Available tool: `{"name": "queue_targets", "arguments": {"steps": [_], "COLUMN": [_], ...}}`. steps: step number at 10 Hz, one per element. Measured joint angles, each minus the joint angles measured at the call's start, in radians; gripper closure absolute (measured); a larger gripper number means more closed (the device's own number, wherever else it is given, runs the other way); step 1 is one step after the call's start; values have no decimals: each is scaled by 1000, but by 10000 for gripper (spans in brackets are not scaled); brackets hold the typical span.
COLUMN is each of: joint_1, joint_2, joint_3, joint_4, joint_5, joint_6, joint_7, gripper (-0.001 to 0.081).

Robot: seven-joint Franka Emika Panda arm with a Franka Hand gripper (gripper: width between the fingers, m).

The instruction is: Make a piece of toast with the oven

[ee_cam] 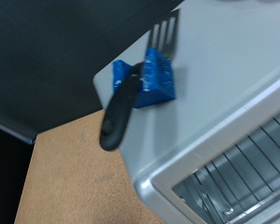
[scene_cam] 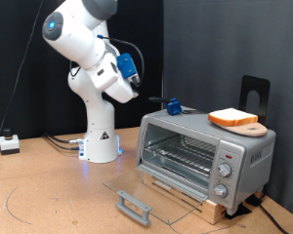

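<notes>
White arm [scene_cam: 88,58] rising from its pedestal base, bent sharply at the elbow, forearm angled downward toward the exterior view's right. Gripper [scene_cam: 128,70] at its tip (fingers too small and hidden to judge), hanging mid-air, touching nothing.

Exterior view: even, moderate overhead lighting, dark backdrop, soft shadows on the tabletop [scene_cam: 49,185]. Wrist view: noticeably blurred throughout, soft focus, no glare.

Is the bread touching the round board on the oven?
Touching. The exterior view shows the bread lying flat on the board atop the oven.
</notes>
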Motion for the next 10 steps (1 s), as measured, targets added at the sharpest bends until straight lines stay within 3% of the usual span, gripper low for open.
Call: {"name": "queue_targets", "arguments": {"steps": [3, 5, 7, 9, 10], "joint_1": [8, 11, 26, 27, 26], "joint_2": [-109, -110, -161, -241, -291], "joint_3": [67, 69, 107, 161, 194], "joint_4": [-72, -74, -103, -158, -199], "joint_5": [-15, -14, -7, 15, 35], "joint_6": [23, 24, 35, 82, 147], "joint_7": [-21, -54, -124, -130, -122], "gripper": [-4, -4, -4, -4, -4]}}
